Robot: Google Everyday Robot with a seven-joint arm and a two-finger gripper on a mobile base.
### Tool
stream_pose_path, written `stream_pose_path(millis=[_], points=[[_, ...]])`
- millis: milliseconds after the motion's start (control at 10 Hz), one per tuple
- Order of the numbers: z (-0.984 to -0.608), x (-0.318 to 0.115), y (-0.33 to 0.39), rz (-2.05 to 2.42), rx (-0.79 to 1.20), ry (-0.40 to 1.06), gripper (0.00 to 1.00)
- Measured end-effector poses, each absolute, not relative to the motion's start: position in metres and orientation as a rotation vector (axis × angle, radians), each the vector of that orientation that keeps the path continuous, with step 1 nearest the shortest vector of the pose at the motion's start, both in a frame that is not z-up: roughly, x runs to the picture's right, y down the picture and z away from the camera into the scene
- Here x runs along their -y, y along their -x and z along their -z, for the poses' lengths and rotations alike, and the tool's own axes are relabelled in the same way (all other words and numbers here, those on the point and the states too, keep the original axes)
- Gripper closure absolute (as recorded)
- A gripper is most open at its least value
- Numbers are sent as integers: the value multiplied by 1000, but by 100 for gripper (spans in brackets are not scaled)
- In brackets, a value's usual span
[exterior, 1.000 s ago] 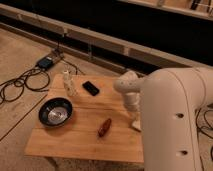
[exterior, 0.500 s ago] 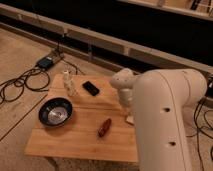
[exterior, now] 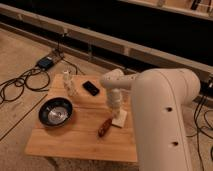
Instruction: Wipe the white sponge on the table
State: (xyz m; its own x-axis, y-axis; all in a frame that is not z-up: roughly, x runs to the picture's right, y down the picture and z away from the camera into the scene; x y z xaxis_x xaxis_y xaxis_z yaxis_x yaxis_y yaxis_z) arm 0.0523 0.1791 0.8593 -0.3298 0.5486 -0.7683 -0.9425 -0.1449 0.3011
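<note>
Nearest in frame, the robot's bulky white arm [exterior: 160,115] fills the lower right. It reaches over the light-brown plank-topped wooden counter [exterior: 75,145].

1. A small reddish-brown elongated item [exterior: 104,128] lies right of centre.
2. The white sponge [exterior: 120,120], a flat off-white block, sits just beyond and right of it.
3. The gripper [exterior: 116,111] points straight down at the sponge's upper left part, apparently touching it. It is shut.
4. The sponge therefore lies directly beneath, extending slightly right. Its long axis is partly covered and I cannot tell it.
5. I judge the wipe needs downward pressure, then a sideways stroke.

Further left sits a dark round bowl [exterior: 56,111]. Beyond it lie a flat black rectangular object [exterior: 90,88] and a small pale bottle [exterior: 71,90]. No writing is readable.
</note>
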Motion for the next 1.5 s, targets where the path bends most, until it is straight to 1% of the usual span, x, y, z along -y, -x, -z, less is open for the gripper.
stream_pose_path(millis=[300,600,800,1000,1200,1500], points=[[-829,-203,-49,-1758,-1002,663,100],[-803,-224,-96,-1811,-1116,646,100],[-798,-228,-125,-1843,-1159,620,100],[-800,-220,-158,-1878,-1169,576,100],[-811,-199,-194,-1899,-1140,525,100],[-838,-178,-194,-1857,-1098,532,100]])
